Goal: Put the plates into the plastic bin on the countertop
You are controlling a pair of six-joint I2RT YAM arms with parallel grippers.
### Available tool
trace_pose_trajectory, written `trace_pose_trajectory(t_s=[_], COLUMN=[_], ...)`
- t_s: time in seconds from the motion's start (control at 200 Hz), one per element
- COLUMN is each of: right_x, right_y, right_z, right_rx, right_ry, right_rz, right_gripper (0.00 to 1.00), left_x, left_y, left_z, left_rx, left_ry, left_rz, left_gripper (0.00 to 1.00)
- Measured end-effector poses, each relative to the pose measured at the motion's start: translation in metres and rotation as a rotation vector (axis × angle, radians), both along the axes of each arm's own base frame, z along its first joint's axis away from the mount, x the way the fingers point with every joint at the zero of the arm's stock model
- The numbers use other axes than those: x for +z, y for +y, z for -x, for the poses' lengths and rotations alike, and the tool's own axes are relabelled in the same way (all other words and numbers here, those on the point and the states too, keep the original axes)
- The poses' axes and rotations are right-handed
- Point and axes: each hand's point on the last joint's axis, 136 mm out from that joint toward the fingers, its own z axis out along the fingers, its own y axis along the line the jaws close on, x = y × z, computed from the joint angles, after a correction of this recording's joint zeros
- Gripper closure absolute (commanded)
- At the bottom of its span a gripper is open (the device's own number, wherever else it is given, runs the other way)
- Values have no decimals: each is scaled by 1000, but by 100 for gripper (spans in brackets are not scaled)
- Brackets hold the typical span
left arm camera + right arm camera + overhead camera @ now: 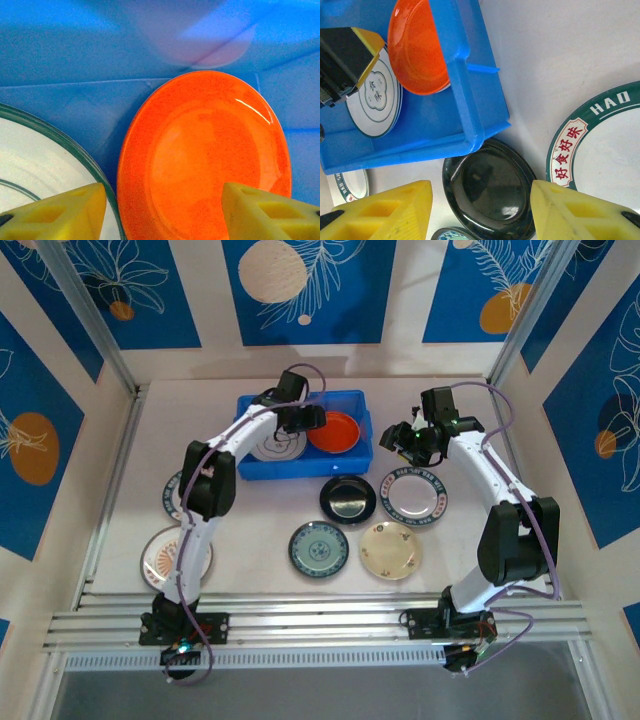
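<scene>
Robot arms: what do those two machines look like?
The left arm and right arm have white tube-like segments joined by black joints. A thin purple cable loops along each. Their fingers are chunky yellow blocks with hollowed cut-outs.

The green-rimmed plate (607,160) reads "HAO" in white, plus red "好食好味"; the white plate (375,95) bears two blurred characters.

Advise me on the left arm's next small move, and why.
Probably raise the left gripper straight up out of the bin. Its jaws stand open, and the orange plate lies in the bin along with a white plate, so nothing is gripped. Lifting first should keep it from clipping the bin wall on the way to another plate.
</scene>
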Motion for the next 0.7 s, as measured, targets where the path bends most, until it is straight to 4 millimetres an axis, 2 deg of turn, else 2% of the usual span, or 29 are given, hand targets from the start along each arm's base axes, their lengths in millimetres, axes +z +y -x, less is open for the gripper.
trace_pose_trajectory(t_s=[0.075,0.175,0.34,0.48,0.56,0.625,0.7], right_x=[0,1,10,18,16,12,7], right_y=[0,0,0,0,0,-1,1], right_z=[0,0,1,7,14,22,30], right_rx=[0,0,-1,2,5,5,13], right_ry=[-1,-3,-26,-52,-52,-41,-28], right_rz=[0,-1,-5,-13,-18,-21,-20], right_gripper=[45,45,45,45,46,46,46], left_x=[4,15,62,115,138,148,148], left_y=[-1,-2,-1,2,1,-1,-3], left_z=[2,14,38,66,85,104,130], left_rx=[-12,-32,-63,-93,-121,-146,-183], left_ry=[-18,-44,-128,-212,-256,-271,-267], left_rz=[-15,-38,-29,-1,12,17,12], left_gripper=[21,20,21,22,22,22,23])
